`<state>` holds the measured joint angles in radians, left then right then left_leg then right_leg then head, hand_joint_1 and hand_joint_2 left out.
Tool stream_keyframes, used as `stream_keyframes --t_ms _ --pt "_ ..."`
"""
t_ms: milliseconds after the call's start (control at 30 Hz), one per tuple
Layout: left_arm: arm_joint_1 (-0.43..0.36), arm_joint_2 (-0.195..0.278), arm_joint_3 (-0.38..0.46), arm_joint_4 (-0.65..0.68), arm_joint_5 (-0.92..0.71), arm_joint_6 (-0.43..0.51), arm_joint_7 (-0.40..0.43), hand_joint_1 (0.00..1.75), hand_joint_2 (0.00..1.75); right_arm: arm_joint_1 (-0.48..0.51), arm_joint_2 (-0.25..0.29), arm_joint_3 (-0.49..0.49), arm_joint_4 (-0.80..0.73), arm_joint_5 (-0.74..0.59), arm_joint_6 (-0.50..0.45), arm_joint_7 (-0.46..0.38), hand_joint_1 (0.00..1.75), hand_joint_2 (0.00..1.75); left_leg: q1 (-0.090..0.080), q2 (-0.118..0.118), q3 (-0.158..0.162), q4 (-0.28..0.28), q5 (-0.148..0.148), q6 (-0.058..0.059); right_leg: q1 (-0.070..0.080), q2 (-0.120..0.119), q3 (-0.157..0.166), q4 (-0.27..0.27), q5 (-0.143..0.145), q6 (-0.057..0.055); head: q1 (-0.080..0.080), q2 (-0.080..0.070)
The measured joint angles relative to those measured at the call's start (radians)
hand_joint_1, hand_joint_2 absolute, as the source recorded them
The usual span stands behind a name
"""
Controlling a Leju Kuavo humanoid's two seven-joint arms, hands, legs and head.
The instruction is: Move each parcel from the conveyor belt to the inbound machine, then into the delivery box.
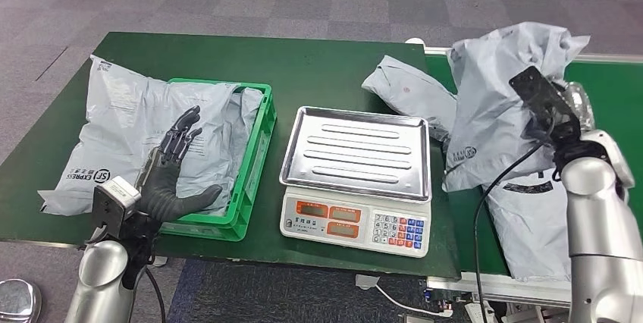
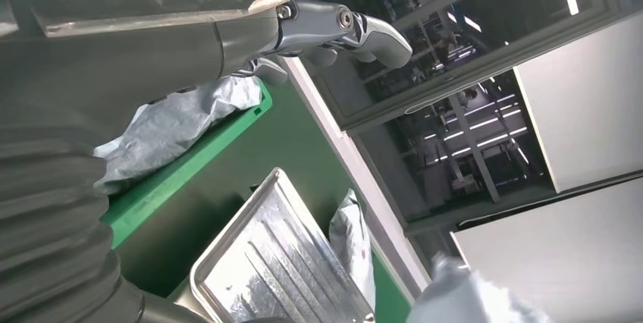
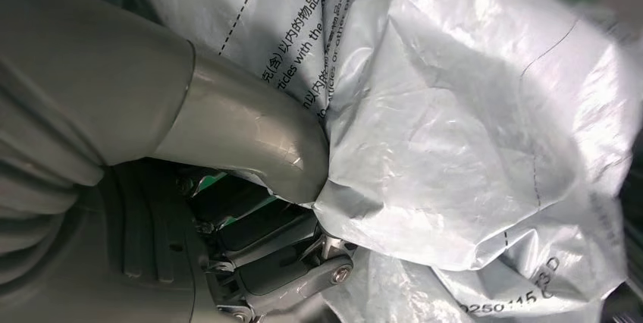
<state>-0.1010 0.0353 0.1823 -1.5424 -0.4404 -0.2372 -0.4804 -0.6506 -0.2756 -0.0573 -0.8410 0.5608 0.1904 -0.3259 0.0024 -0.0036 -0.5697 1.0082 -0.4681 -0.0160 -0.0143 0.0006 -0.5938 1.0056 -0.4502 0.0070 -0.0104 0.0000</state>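
Note:
Over the green conveyor belt at the right, my right hand grips a crumpled grey parcel and holds it up. In the right wrist view the thumb and fingers pinch a fold of this parcel. The scale with its bare steel tray stands mid-table. A green crate at the left has a large grey SF Express parcel draped over it. My left hand hovers open over the crate's near side, its fingers spread and holding nothing.
A second grey parcel lies behind the scale at the belt's edge. Another parcel lies flat on the belt beneath the held one. A cable hangs from my right wrist. The dark green table ends close in front of me.

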Motion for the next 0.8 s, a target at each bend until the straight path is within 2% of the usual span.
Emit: stream_keyframes --t_ms 300,600,800 --pt "-0.009 -0.003 0.000 0.002 0.000 -0.004 0.004 0.00 1.75 -0.089 -0.002 0.005 -0.110 -0.049 -0.047 0.024 1.75 1.75 0.000 0.000 0.000 0.000 0.000 0.000 0.000 0.000 0.000 0.000 0.000 0.000 0.000 0.000" --pt "-0.010 -0.003 0.000 0.002 0.000 -0.004 0.004 0.00 1.75 -0.099 -0.003 0.005 -0.137 -0.050 -0.051 0.025 1.75 1.75 0.000 0.000 0.000 0.000 0.000 0.000 0.000 0.000 0.000 0.000 0.000 0.000 0.000 0.000" --pt "-0.017 -0.003 0.000 0.009 0.000 -0.005 0.004 0.00 1.75 -0.107 -0.003 0.005 -0.178 -0.080 -0.087 0.023 1.75 1.75 0.000 0.000 0.000 0.000 0.000 0.000 0.000 0.000 0.000 0.000 0.000 0.000 0.000 0.000"
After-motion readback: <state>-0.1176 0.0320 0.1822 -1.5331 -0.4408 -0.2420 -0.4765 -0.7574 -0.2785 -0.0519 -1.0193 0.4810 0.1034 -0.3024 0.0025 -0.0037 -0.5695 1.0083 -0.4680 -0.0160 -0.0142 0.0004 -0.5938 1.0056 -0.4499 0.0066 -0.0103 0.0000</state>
